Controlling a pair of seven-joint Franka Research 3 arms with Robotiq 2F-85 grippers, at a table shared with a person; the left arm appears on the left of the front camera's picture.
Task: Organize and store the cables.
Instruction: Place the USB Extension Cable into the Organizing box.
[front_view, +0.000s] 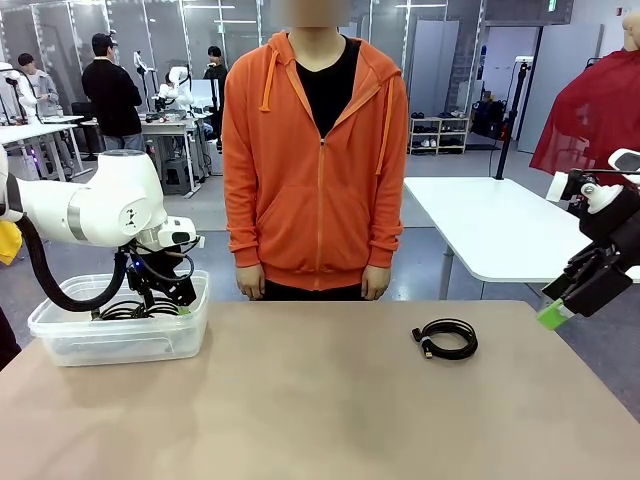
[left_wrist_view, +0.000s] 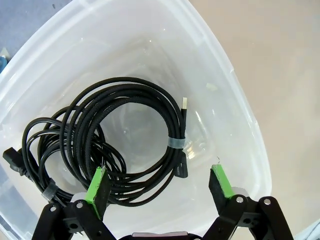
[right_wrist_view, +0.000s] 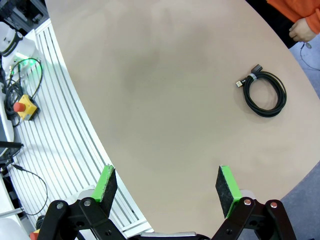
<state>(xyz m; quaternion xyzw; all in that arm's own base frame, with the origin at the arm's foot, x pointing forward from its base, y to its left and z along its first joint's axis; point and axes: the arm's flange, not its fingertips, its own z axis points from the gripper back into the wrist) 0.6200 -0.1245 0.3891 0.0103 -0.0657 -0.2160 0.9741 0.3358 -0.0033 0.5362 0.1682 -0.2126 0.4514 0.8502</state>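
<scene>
1. Left claw (left_wrist_view: 159, 186), jaws spread and holding nothing, hangs over the bin (front_view: 60, 340) at the worktop's (front_view: 300, 400) left edge.
2. Two cables (left_wrist_view: 125, 135) lie coiled flat in the bin, overlapping.
3. A third coil (front_view: 446, 339) lies flat on the worktop's right side, plug end pointing left.
4. Right claw (right_wrist_view: 167, 187) is spread, empty, off the right edge.

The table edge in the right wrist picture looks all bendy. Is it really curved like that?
Probably not: in the front view the table has straight edges; in the right wrist view the wide lens bows the table edge; in the left wrist view the box walls bulge too, with glare spots on the plastic.
</scene>
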